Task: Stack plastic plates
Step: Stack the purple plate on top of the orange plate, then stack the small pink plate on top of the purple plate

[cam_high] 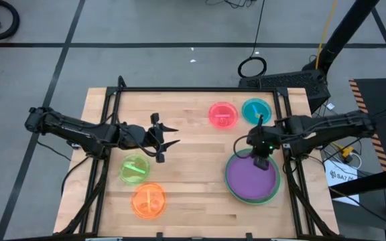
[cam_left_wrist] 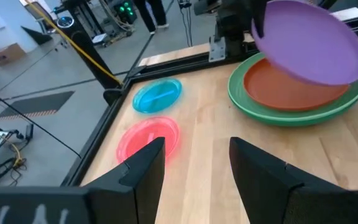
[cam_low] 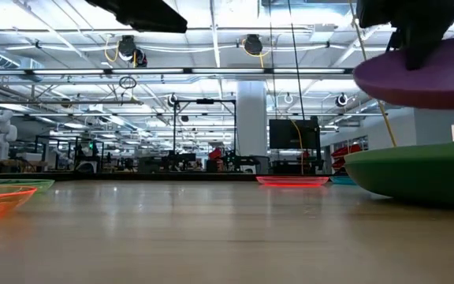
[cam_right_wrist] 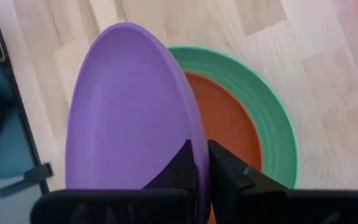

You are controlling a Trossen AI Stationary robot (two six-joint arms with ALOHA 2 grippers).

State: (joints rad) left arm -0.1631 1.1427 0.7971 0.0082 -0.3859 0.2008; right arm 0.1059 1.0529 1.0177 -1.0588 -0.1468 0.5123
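My right gripper [cam_high: 260, 152] is shut on the purple plate [cam_high: 252, 177], which hangs tilted over the stack at the table's right. In that stack the orange-red plate [cam_left_wrist: 291, 87] rests inside a green plate [cam_left_wrist: 284, 117] that sits on the table. My left gripper [cam_high: 164, 137] hovers open over the table's left middle and touches nothing. The pink plate [cam_high: 223, 114] and blue plate [cam_high: 255, 110] lie flat near the far edge. The lime plate [cam_high: 135, 169] and orange plate [cam_high: 148, 200] lie flat near the left front. My right gripper pinches the purple plate by its rim [cam_right_wrist: 190, 144], on the side toward the far edge, with one finger on each face. The fingers [cam_right_wrist: 229, 171] come from above, pointing down. The plate is lifted clear [cam_low: 424, 79] and tilted above the green plate [cam_low: 416, 175].
A dark metal frame [cam_high: 200, 89] runs along the table's far edge and sides. Bare wood [cam_high: 193, 167] lies between the two groups of plates. Cables and a stand [cam_high: 280, 79] sit on the floor beyond the far edge.
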